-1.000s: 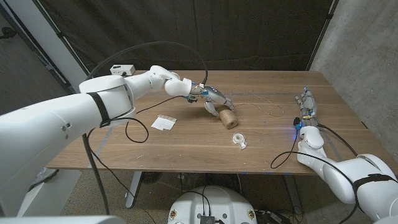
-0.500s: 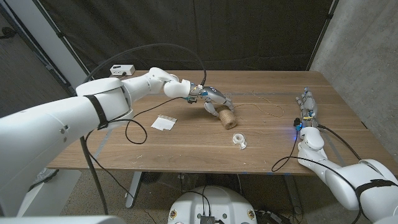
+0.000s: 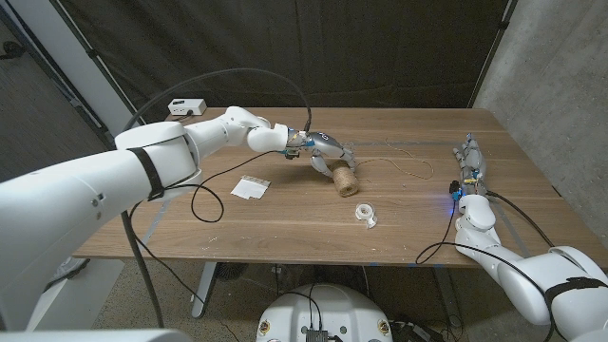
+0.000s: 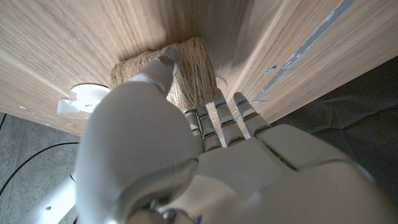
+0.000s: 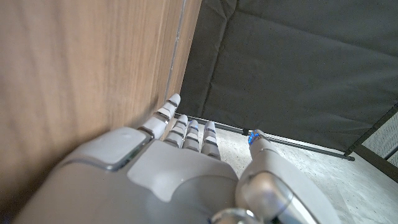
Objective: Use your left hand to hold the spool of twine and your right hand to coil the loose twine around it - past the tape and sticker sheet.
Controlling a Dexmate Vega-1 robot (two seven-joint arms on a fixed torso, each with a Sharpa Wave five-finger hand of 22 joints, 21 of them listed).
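Both hands apart: left hand (image 3: 328, 152) on spool (image 3: 348, 180).

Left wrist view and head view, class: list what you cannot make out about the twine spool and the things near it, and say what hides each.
1. Spool of twine, left wrist view: its near side is hidden by the left hand.
2. Loose twine, head view: too thin to trace to its end.
3. Sticker sheet, head view: print too small to read.
4. Tape, left wrist view: partly covered by the hand.
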